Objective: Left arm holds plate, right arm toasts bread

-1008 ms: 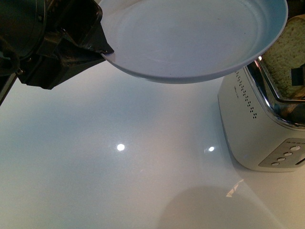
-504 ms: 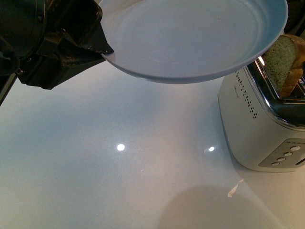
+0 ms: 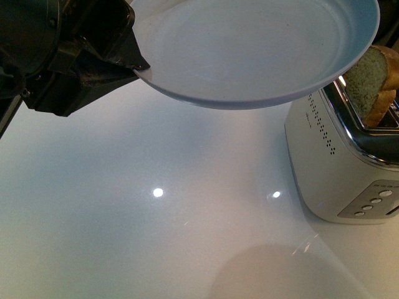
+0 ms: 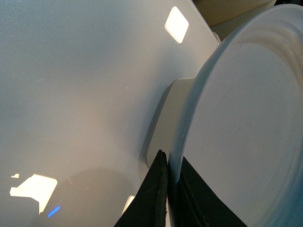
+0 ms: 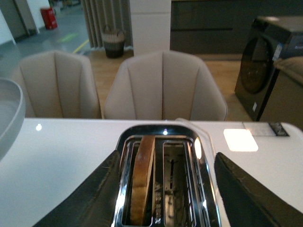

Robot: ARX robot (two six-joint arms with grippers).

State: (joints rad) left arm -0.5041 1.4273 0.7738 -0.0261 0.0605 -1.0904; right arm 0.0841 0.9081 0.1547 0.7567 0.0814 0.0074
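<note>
Plate (image 3: 249,50): pale blue-grey, empty, held in the air over the surface (image 3: 156,237) and tilted. Nothing lies on it. Its right rim reaches over the toaster's (image 3: 330,174) top corner in the front view; contact between them cannot be judged.

Left claw (image 3: 134,65): clenched on the plate's left rim. The left wrist view shows one black finger on each face of the rim, pinching it edge-on.

Bread (image 3: 368,81): one slice, upright in a toaster slot, rounded top and tan crust standing proud of the slot. The right wrist view shows two slots: the bread is in the one nearer the plate, the other has only its wire guide.

Right claw (image 5: 166,156): released, fingers spread wide, one on each side of the toaster's chrome top and apart from the bread. It grips nothing.

Toaster: cream-white, with a row of buttons on its near end and perforated dots on its side. It stands toward the right edge of the surface.

Surface: white, glossy, with lamp reflections and a soft round shadow near the front edge. Two beige chairs (image 5: 165,85) stand beyond its far edge.
</note>
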